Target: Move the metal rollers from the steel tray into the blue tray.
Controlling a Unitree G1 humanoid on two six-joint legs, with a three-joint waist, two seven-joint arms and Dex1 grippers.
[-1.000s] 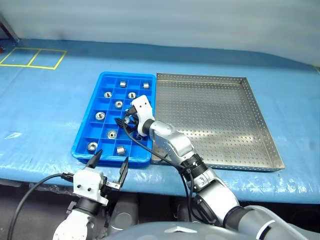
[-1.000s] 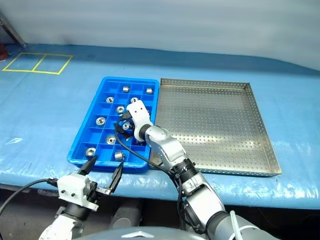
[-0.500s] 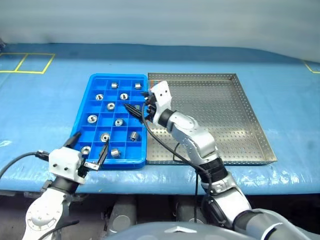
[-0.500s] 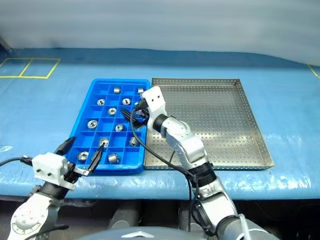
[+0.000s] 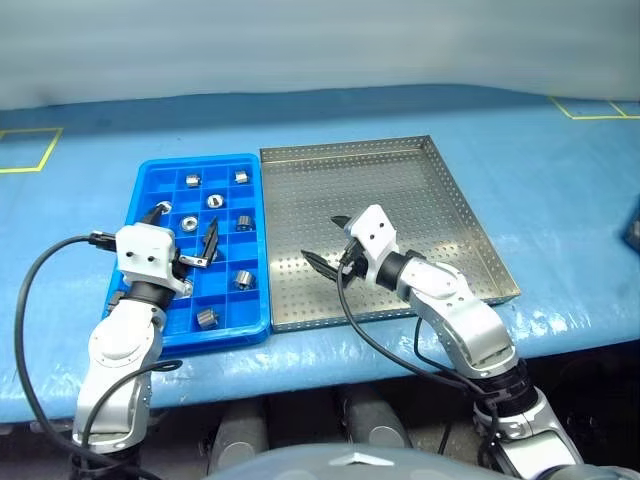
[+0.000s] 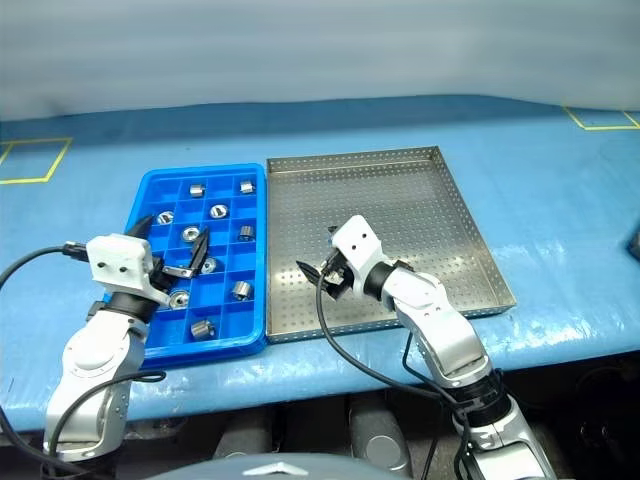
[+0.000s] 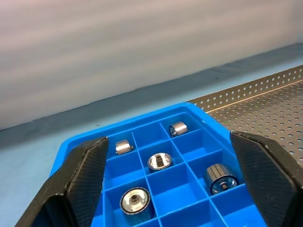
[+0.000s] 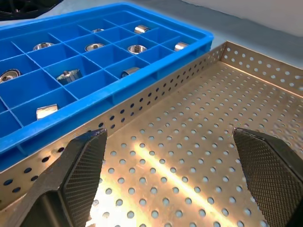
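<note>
On the blue-covered table [image 5: 560, 180] the perforated steel tray [image 5: 440, 190] lies bare, since the shiny metal rollers [image 5: 214, 201] already sit in the compartments of the bright blue plastic tray [image 5: 142, 190] touching its left side, so the left end effector [image 5: 184, 232] over that tray and the right end effector [image 5: 328, 243] over the steel one both gape wide, empty.

Both arms reach forward, left gripper [image 5: 185, 232] and right gripper [image 5: 327, 243] spread wide, holding nothing.

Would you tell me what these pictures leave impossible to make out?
- Blue tray, head views: the left gripper and its wrist cover some middle compartments, so the rollers cannot be fully counted.
- Steel tray, head views: the right gripper and arm hide part of its near floor.
- Right wrist view: the steel tray's far side is cut off.
</note>
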